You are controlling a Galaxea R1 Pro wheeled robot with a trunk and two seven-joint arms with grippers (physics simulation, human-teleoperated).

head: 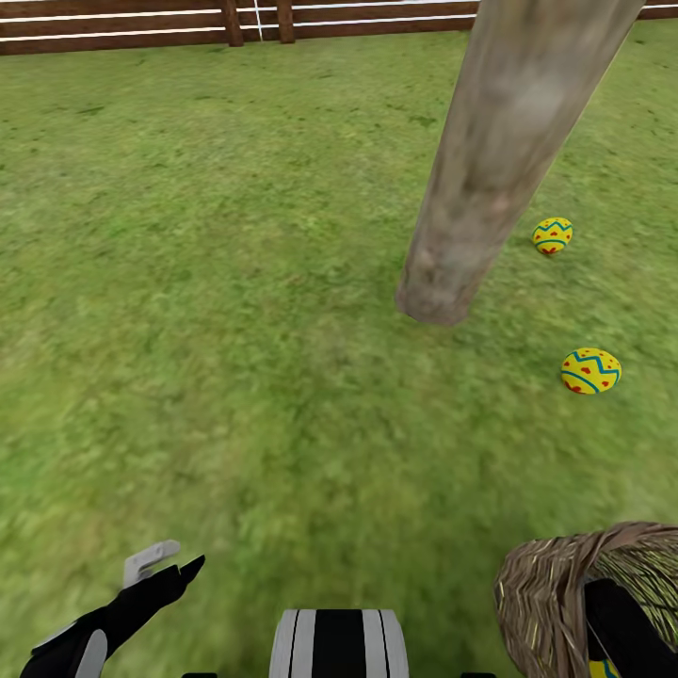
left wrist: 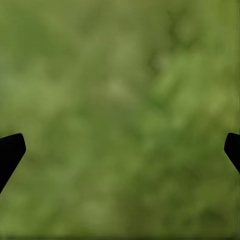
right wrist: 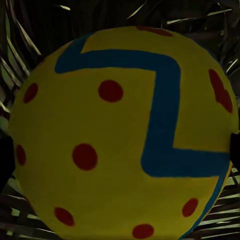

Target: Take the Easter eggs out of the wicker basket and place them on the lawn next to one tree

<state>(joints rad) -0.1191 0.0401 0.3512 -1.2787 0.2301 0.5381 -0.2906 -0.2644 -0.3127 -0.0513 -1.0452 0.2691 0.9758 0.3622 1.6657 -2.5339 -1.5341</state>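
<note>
Two Easter eggs lie on the lawn (head: 235,311) right of the tree (head: 499,160) trunk: one (head: 553,234) close behind its base, one (head: 590,370) nearer me. The wicker basket (head: 546,593) sits at the lower right, and my right arm reaches down into it. In the right wrist view a third egg (right wrist: 125,135) rests on the basket's weave. It lies between the widely spread fingers of my right gripper (right wrist: 120,152), whose tips show at its sides. My left gripper (head: 174,563) hangs open over bare grass, holding nothing, fingertips (left wrist: 11,150) far apart.
A brown slat fence (head: 235,19) runs along the far edge of the garden. Open grass stretches left of and in front of the trunk. My own base (head: 339,645) shows at the bottom centre.
</note>
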